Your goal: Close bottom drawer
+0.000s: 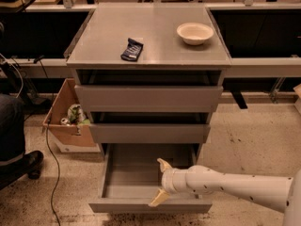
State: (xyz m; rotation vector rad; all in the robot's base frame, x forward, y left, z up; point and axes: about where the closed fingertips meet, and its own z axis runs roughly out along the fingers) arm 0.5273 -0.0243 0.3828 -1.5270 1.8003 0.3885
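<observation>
The bottom drawer [136, 173] of the grey cabinet is pulled far out. Its shallow tray looks empty, and its slim front panel [127, 205] is near the bottom of the view. My gripper [161, 181] reaches in from the right on a white arm. Its fingers are spread open, one fingertip [164, 164] over the tray and the other fingertip [156, 199] at the top edge of the front panel. It holds nothing.
The top drawer [148, 98] and middle drawer [149, 133] stand slightly out. A white bowl [194, 32] and a dark packet [132, 49] lie on the cabinet top. A cardboard box [66, 121] with trash stands at the left, beside a cable on the floor and a person's leg and shoe [16, 164].
</observation>
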